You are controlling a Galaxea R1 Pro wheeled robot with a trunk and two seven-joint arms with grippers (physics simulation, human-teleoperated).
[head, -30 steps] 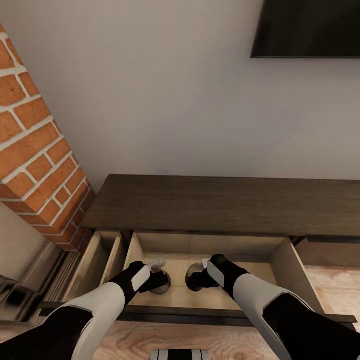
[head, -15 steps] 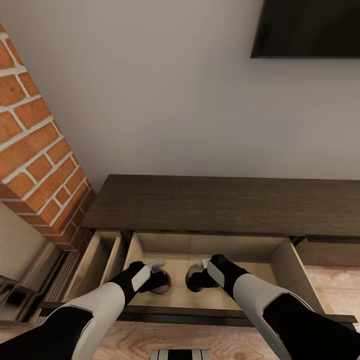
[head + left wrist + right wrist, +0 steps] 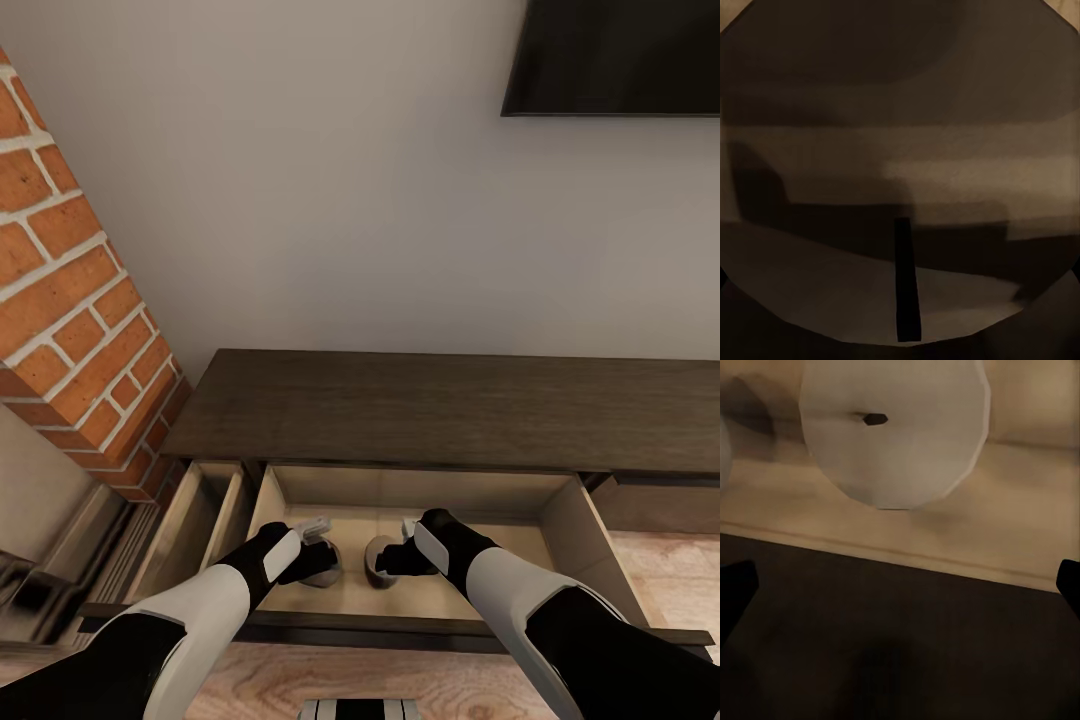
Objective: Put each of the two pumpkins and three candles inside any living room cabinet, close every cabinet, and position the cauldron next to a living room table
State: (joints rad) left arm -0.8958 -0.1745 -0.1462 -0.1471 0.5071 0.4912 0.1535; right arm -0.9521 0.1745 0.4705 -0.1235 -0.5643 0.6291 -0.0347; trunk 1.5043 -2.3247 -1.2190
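Just releasing a candle point(image 3: 894, 431) into the cabinet drawer point(image 3: 420, 490).
Right tool point(image 3: 400, 555) now wide, candle free; left tool point(image 3: 318, 560) grip: cannot tell.

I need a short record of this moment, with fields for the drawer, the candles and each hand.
cabinet: dark wood, wide drawer pulled out, pale inside
candles: two lying in the drawer, left candle, right candle
left hand: inside the drawer at the left candle; grip cannot be told
right hand: inside the drawer, open, right candle lies free just ahead of it
beside: narrow drawer also open, brick wall
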